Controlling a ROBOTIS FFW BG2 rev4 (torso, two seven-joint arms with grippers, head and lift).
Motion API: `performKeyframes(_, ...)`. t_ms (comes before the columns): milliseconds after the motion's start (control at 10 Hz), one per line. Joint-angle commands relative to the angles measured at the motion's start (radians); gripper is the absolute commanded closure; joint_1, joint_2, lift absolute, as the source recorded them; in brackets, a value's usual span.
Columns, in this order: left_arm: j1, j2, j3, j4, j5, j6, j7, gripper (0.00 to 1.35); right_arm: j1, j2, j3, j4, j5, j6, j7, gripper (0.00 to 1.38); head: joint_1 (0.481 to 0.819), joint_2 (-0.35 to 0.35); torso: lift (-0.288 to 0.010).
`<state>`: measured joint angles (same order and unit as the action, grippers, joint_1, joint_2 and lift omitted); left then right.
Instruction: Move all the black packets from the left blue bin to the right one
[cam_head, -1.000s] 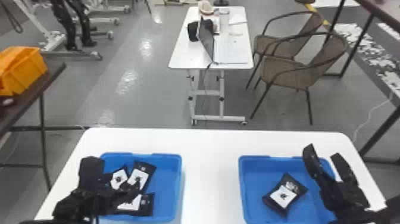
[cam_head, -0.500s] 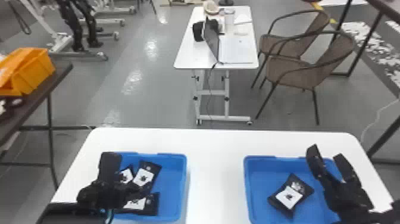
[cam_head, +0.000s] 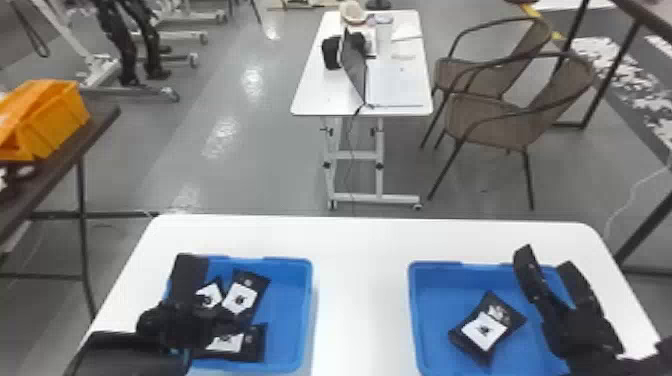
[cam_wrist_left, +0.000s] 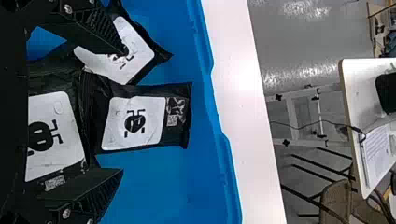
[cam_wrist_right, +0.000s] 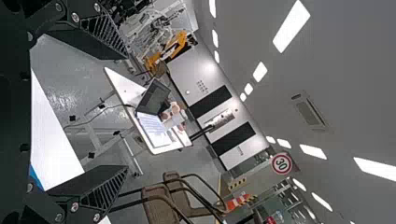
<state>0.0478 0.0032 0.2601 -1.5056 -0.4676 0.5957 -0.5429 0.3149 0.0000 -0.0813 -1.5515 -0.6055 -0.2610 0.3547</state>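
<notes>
Just shifted farther inward over the left blue bin (cam_head: 306, 320), with the left gripper (cam_wrist_left: 123, 112) spread above three black packets (cam_wrist_left: 140, 137), likely lining up a pick. Opposite, inside the right blue bin (cam_head: 415, 320), one packet (cam_head: 485, 330), with the right gripper (cam_head: 545, 256) spread nearby. Obscured by the left arm (cam_head: 130, 352): near outer corner, packet edges.

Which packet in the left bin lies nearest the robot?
The packet at the near end of that bin; the far-right packet and far-left packet lie beyond it.

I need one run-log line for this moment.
left hand: open above packets; left bin: three packets visible; right bin: one packet; right hand: open
</notes>
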Motion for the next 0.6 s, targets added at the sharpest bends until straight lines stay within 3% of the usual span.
performKeyframes(0, -0.023, 0.009, -0.01, 0.048, -0.014, -0.007, 0.001, 0.13, 0.0, 0.001, 0.0, 0.005, -0.011, -0.001, 0.004, 0.19, 0.695, 0.088, 0.0)
performKeyframes(200, -0.074, 0.032, -0.03, 0.159, -0.023, -0.06, 0.0, 0.22, -0.007, 0.001, 0.0, 0.016, -0.023, 0.0, 0.021, 0.19, 0.695, 0.087, 0.0)
performKeyframes(400, -0.094, 0.072, -0.067, 0.206, 0.006, -0.14, -0.011, 0.74, -0.01, 0.001, 0.0, 0.018, -0.025, 0.003, 0.026, 0.19, 0.695, 0.084, 0.0)
performKeyframes(500, -0.097, 0.086, -0.088, 0.206, 0.033, -0.149, -0.012, 0.79, -0.008, 0.001, 0.0, 0.019, -0.031, 0.003, 0.027, 0.19, 0.695, 0.079, 0.0)
